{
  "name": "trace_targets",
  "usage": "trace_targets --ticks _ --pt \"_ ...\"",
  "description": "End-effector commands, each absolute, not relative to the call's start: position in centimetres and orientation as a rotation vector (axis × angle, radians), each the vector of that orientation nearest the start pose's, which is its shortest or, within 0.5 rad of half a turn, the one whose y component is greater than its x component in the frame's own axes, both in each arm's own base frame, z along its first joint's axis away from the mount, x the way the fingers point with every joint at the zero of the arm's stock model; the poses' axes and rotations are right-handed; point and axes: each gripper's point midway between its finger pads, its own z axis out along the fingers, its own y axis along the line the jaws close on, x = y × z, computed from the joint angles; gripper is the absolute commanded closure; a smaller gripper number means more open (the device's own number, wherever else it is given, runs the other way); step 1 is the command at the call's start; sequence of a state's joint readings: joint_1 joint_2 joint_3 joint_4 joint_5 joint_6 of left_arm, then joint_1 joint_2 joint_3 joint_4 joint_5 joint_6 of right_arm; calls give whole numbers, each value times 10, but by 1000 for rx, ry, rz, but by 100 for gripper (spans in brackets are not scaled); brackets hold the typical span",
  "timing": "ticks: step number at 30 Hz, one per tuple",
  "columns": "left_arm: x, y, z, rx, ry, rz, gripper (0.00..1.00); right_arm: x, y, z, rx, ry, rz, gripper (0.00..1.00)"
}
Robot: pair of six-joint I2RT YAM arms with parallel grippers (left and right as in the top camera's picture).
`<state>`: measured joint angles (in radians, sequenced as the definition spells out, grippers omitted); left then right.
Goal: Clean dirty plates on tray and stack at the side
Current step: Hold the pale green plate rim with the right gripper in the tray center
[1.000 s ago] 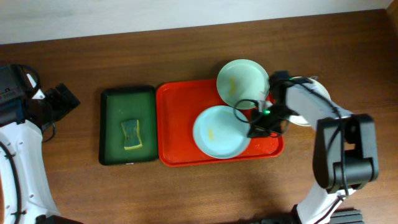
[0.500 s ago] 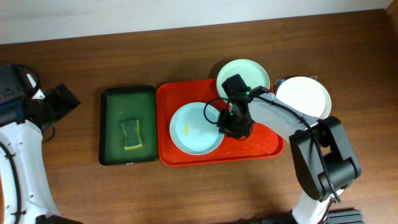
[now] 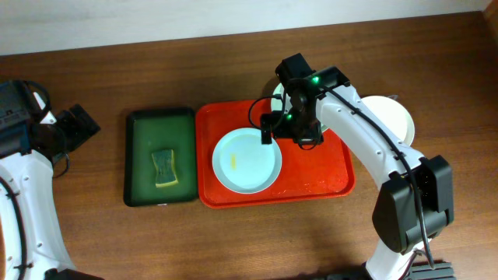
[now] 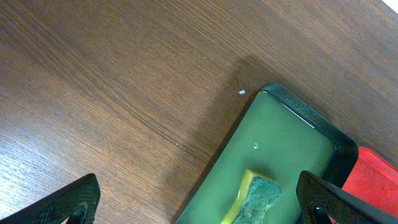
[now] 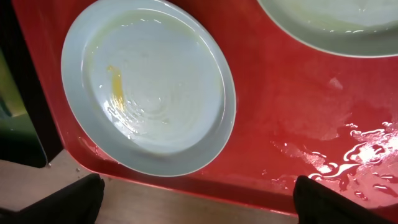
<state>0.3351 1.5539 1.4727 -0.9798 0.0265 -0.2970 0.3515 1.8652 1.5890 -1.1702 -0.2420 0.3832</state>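
On the left half of the red tray [image 3: 334, 167] lies a pale mint plate [image 3: 247, 161] with a yellow smear, seen close up as the plate [image 5: 149, 87] on the wet tray [image 5: 292, 112]. My right gripper [image 3: 286, 128] hovers open over the tray just behind that plate's right rim and holds nothing; in the wrist view the right gripper [image 5: 199, 205] shows only its fingertips. A second mint plate [image 3: 275, 99] at the tray's back edge is mostly hidden by the right arm; it appears as the plate [image 5: 336, 25]. A white plate [image 3: 395, 117] rests on the table right of the tray. My left gripper [image 4: 199, 205] is open.
A dark green tray [image 3: 159, 128] holding a yellow-green sponge [image 3: 163, 169] stands left of the red tray; the left wrist view shows that tray [image 4: 280, 149] and sponge [image 4: 255, 199]. The left gripper [image 3: 82, 123] stays near the table's left edge. Water beads cover the red tray's right half.
The right gripper slid the smeared plate leftward across the tray, then opened, let go of its rim and moved toward the back. The left arm has not moved.
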Motion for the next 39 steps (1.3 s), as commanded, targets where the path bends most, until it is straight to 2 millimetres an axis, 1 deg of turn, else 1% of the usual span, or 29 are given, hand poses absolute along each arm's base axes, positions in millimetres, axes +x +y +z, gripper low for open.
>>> trace_targets --ticks 1,2,3,4,7,8,9,10,11,12,13,14,18,22,24,25,28,30,31,36,38,39 --pt "365 123 205 -823 2491 -32 1 347 164 126 11 3051 379 31" --pt "365 123 205 -823 2491 -32 1 345 163 126 14 3060 370 48" --pt "365 123 205 -823 2491 -32 1 342 164 126 8 3067 368 77" --pt "365 123 205 -823 2491 -32 1 341 165 125 0 3068 361 91" --pt "365 123 205 -823 2491 -32 1 332 175 120 -84 3078 285 92" --pt "365 123 205 -823 2491 -32 1 326 177 112 -137 3074 184 91" --pt "365 123 205 -823 2491 -32 1 324 177 108 -161 3065 133 90" --pt "365 123 205 -823 2491 -32 1 323 176 102 -175 3051 63 84" --pt "365 123 205 -823 2491 -32 1 324 172 97 -138 3041 0 81" --pt "365 123 205 -823 2491 -32 1 324 163 90 -35 3023 -86 79" --pt "365 123 205 -823 2491 -32 1 325 157 84 27 3015 -110 78" --pt "365 123 205 -823 2491 -32 1 326 155 76 69 3020 -85 77" --pt "365 123 205 -823 2491 -32 1 324 147 58 118 3041 -47 75" --pt "365 123 205 -823 2491 -32 1 326 154 42 123 3026 39 75" --pt "365 123 205 -823 2491 -32 1 326 162 33 119 3015 117 75" --pt "365 123 205 -823 2491 -32 1 328 167 31 116 3007 153 75" --pt "365 123 205 -823 2491 -32 1 331 168 31 115 2994 165 76" --pt "365 123 205 -823 2491 -32 1 331 163 29 119 2986 122 79" --pt "365 123 205 -823 2491 -32 1 331 161 29 120 2984 105 79" --pt "365 123 205 -823 2491 -32 1 330 160 19 120 2971 114 80" --pt "365 123 205 -823 2491 -33 1 330 160 19 120 2971 115 84" --pt "365 123 205 -823 2491 -33 1 330 160 19 120 2971 114 84"
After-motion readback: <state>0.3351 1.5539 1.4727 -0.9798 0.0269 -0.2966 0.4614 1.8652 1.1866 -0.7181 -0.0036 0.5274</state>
